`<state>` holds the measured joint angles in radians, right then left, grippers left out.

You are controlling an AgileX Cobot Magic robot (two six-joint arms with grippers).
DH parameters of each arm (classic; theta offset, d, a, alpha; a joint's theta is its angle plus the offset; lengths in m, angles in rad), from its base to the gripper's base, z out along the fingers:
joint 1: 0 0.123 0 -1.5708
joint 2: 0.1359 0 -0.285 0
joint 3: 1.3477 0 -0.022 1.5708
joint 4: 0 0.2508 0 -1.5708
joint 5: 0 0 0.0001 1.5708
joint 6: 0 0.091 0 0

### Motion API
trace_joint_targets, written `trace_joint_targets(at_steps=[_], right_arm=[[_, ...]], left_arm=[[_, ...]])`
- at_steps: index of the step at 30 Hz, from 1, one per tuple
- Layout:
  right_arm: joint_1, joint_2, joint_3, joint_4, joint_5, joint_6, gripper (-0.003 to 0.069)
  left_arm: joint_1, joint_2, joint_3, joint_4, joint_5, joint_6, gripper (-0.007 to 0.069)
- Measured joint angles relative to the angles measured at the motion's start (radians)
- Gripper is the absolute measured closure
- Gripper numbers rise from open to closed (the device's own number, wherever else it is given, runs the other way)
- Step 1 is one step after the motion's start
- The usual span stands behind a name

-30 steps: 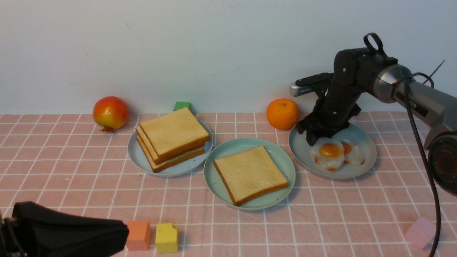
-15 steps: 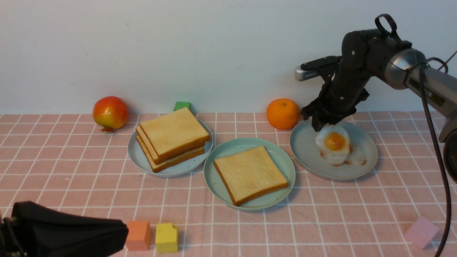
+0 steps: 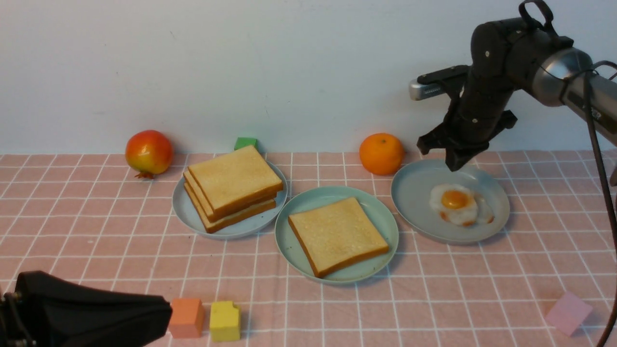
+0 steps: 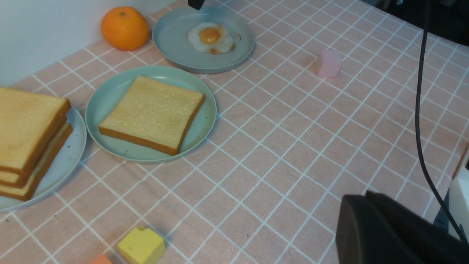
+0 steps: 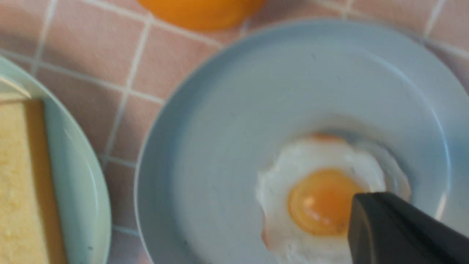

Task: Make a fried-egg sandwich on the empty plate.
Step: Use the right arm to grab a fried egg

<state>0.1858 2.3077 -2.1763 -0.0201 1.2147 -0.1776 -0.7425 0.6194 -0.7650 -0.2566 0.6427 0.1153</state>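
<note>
The right gripper (image 3: pixel 455 164) hangs over the far rim of the grey-blue plate (image 3: pixel 414 202) with its jaws clenched on nothing. The fried egg (image 3: pixel 454 202) lies flat on that plate, below the tips and a little toward the robot, apart from them. To take it, the jaws would have to part and come down and back toward the near side. The egg is nearly round, slightly wider across than deep, so no edge stands out as the one to pinch.

The right arm is plainly the nearer. The left gripper (image 3: pixel 96 315) is held up in the air at the near left corner, well apart from all three plates, and its fingers look pressed together. The mint-green plate (image 3: pixel 308 202) sits in the middle, to the left of the egg's plate, bearing one toast slice (image 3: pixel 337 236) and no filling yet.

A second egg (image 3: pixel 484 212) lies mostly hidden under the first, showing only at its right edge, and whether the two stick together cannot be told. The right wrist view is blurred, and one dark finger there covers part of the yolk's edge. The left gripper is cut off by the frame
</note>
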Motion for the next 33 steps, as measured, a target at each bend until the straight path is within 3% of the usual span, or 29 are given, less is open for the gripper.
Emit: trace_joint_targets(at_steps=[9,12,17,20,25,33], right_arm=[[-0.002,-0.014,0.019,-0.039,0.020,0.192,0.0617],[-0.015,0.008,0.019,-0.039,0.020,0.263,0.0472],[-0.036,0.073,0.019,-0.035,0.019,0.322,0.0141],[-0.040,0.094,0.019,-0.023,0.019,0.328,0.0013],[-0.041,0.103,0.014,-0.009,0.020,0.322,0.0004],[-0.041,0.123,-0.046,-0.003,0.037,0.309,0.0109]], left_arm=[[0.000,0.000,0.000,0.001,0.012,0.000,0.0583],[0.000,0.000,0.000,0.005,0.014,0.000,0.0583],[0.000,0.000,0.000,0.007,0.018,0.000,0.0583],[0.000,0.000,0.000,0.008,0.022,0.000,0.0583],[0.000,0.000,0.000,0.008,0.014,0.000,0.0583],[0.000,0.000,0.000,0.009,0.008,0.000,0.0580]])
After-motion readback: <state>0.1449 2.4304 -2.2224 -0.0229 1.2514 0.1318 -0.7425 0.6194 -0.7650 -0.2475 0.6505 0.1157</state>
